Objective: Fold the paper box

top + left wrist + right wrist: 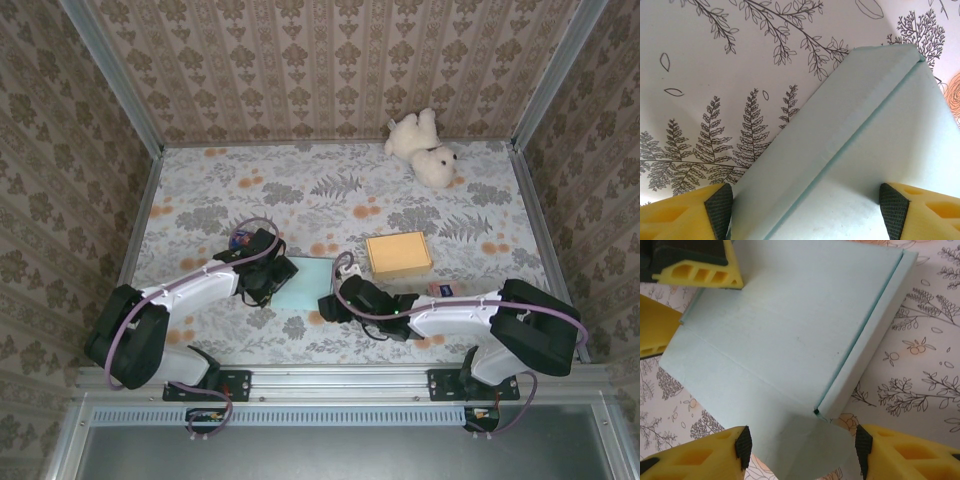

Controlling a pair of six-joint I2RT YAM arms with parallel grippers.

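Straddling the pale blue paper box (303,284) from both sides, I have my left gripper (806,212) at its left edge and my right gripper (802,445) at its near right corner. The box lies on the floral bench (300,190) between my two arms, with one long side wall raised along an edge. My left jaws stand wide apart with that wall and part of the flat panel between them; whether the pads touch the paper I cannot tell. My right jaws are apart too, a loose corner flap lying between them. A tan box (398,255) sits just beyond my right gripper, and a white teddy bear (425,147) lies far back.
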